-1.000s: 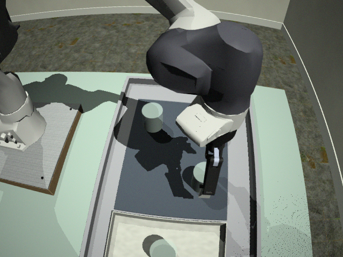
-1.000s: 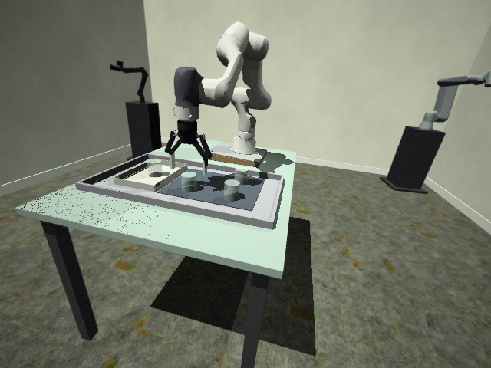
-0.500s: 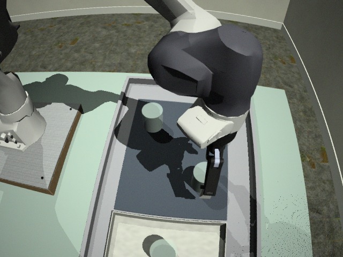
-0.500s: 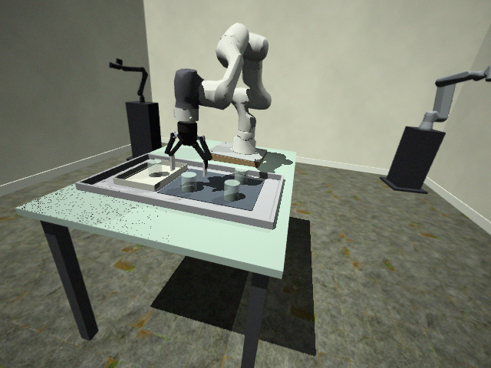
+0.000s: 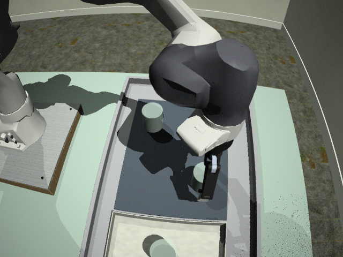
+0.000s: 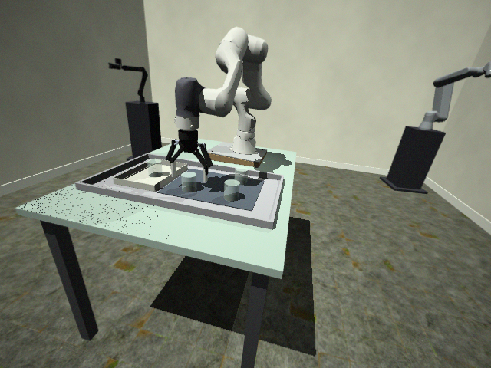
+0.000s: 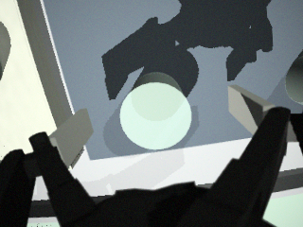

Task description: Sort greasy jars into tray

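Observation:
My gripper (image 6: 189, 173) (image 7: 157, 110) is open and empty. It hangs over a glass jar (image 5: 198, 172) (image 6: 189, 182) (image 7: 155, 115) that stands mouth down on the dark drying mat (image 5: 143, 188) (image 6: 248, 199) (image 7: 85, 38), near the mat's edge by the tray. The fingers stand wide on either side of this jar, apart from it. A second jar (image 5: 151, 116) (image 6: 241, 174) stands at the mat's far end. A third jar (image 6: 232, 188) stands on the mat; the arm hides it in the top view. A fourth jar (image 5: 162, 247) (image 6: 154, 168) stands in the pale tray (image 5: 165, 219) (image 6: 130, 184) (image 7: 19, 104).
Mat and tray lie in a grey steel rimmed top (image 5: 240, 193) (image 6: 222, 214) on the green table (image 5: 276, 166). The robot's base stands on a wood-edged plate (image 5: 36, 155). The arm's dark wrist housing (image 5: 204, 74) hangs over the mat's far right part.

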Action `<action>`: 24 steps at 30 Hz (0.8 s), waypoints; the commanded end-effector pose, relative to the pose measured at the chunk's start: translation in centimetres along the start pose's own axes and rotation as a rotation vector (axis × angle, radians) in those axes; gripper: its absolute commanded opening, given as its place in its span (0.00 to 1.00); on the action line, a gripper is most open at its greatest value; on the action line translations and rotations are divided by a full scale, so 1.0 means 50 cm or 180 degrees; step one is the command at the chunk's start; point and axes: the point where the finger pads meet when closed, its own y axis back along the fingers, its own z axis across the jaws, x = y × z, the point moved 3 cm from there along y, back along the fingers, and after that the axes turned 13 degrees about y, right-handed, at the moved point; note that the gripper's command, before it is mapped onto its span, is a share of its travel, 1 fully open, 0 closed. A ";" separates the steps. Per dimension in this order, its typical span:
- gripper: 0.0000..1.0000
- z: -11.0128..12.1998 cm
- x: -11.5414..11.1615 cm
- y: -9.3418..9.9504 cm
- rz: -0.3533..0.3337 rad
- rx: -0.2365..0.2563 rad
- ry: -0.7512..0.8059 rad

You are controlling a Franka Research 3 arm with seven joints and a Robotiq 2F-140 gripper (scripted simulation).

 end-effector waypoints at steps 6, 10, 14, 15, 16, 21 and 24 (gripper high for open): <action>1.00 -0.004 -0.005 -0.028 -0.0032 0.0006 0.0005; 1.00 -0.004 -0.005 -0.028 -0.0032 0.0006 0.0005; 1.00 -0.004 -0.005 -0.028 -0.0032 0.0006 0.0005; 0.61 -0.004 -0.005 -0.028 -0.0032 0.0006 0.0005; 0.61 -0.004 -0.005 -0.028 -0.0032 0.0006 0.0005; 0.61 -0.004 -0.005 -0.028 -0.0032 0.0006 0.0005; 0.61 -0.004 -0.005 -0.028 -0.0032 0.0006 0.0005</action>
